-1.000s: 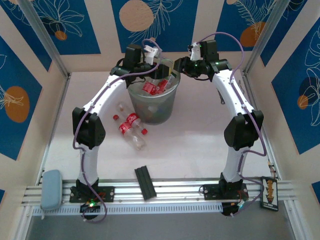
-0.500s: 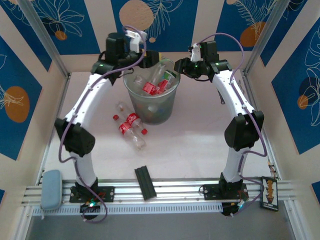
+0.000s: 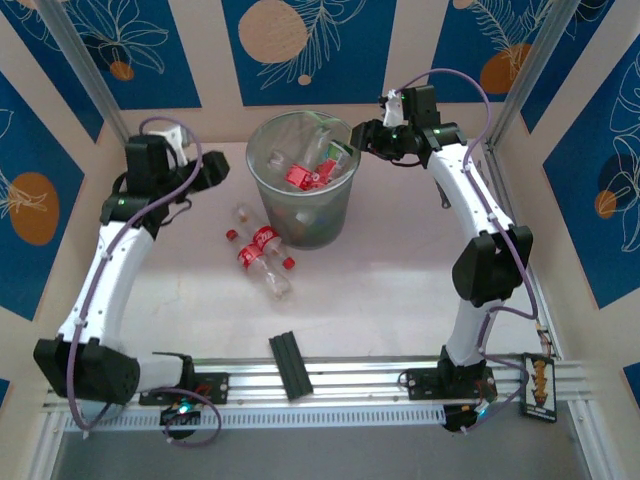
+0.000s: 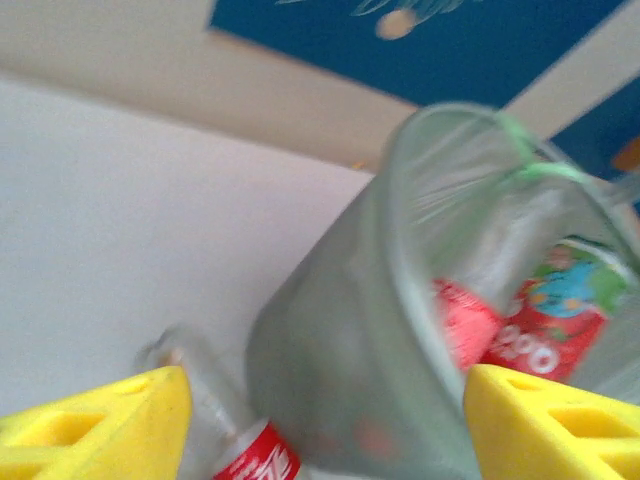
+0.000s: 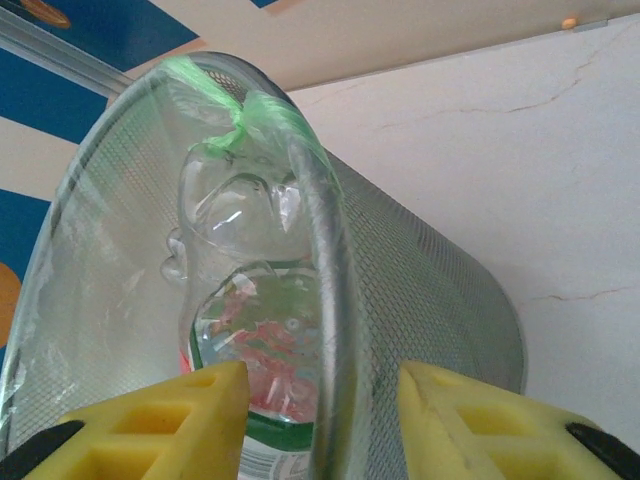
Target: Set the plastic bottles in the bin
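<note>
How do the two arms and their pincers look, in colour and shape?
The left arm and right arm have curved white links, bulky black joints and a purple cable looped alongside. The left pincer's fingers and the right pincer's fingers are yellow wedges with open cut-outs.

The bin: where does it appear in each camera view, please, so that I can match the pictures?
Top external: the bin stands at top centre.
Left wrist: the bin is centre right, leaning in the picture.
Right wrist: the bin is left and centre, seen close.
Shared landmark: the green strip on its rim, in both wrist views.
</note>
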{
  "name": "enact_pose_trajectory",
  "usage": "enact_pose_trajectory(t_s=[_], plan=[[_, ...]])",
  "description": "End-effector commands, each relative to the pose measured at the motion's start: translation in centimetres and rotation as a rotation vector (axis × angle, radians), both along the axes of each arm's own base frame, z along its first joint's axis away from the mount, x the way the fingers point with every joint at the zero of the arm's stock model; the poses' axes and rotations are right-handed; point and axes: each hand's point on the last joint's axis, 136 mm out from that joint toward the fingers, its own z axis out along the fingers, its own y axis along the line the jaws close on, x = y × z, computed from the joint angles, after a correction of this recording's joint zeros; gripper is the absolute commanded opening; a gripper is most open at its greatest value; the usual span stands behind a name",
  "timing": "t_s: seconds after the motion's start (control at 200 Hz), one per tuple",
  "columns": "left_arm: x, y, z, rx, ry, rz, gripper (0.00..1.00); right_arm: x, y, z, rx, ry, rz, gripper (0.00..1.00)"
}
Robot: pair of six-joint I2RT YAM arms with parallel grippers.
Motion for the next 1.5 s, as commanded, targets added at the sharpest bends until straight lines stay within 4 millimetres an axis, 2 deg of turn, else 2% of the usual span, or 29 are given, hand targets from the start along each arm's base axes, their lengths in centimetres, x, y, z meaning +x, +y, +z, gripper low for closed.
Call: enact_pose_trajectory(t_s=[0.0,0.065,0.19,0.32,0.47,0.53,0.65,0.865,1.085,1.361,1.496], plan=[[-2.2,1.8,-4.4,-0.018,0.134,0.124,0.79,-0.9,-0.6,1.1,-0.015,-0.030,0.000,0.45],[-3.3,1.9,-7.3,-0.063,0.208,0.163,0.80,-0.9,-0.4,0.7,-0.011,-0.020,0.000,0.45],[-4.8,1.6,-11.1,-0.064,0.285,0.206,0.84,-0.9,0.6,-0.4,-0.003,0.006,0.015,0.49],[-6.4,-0.6,-14.9,-0.068,0.395,0.182,0.86,-0.9,1.2,-1.1,0.000,0.024,0.019,0.49],[-8.0,-3.1,-18.2,-0.106,0.486,0.186,0.87,-1.0,1.4,-1.1,-0.002,0.026,0.022,0.47],[-8.5,-4.0,-19.0,-0.126,0.503,0.190,0.86,-1.0,1.4,-1.1,-0.005,0.024,0.021,0.47],[-9.6,-4.0,-20.8,-0.103,0.552,0.229,0.86,-1.0,1.4,-0.9,-0.005,0.019,0.024,0.47],[-9.7,-4.5,-23.4,-0.208,0.562,0.309,0.85,-1.1,1.4,-0.7,-0.003,0.015,0.026,0.47],[-9.5,-5.1,-24.8,-0.232,0.565,0.340,0.84,-1.1,1.4,-0.4,-0.002,0.008,0.026,0.47],[-8.1,-6.2,-26.2,-0.262,0.559,0.353,0.84,-1.1,1.4,-0.6,-0.006,0.011,0.027,0.47],[-7.8,-6.0,-26.8,-0.276,0.557,0.392,0.80,-1.2,1.4,-0.6,-0.007,0.012,0.027,0.47]])
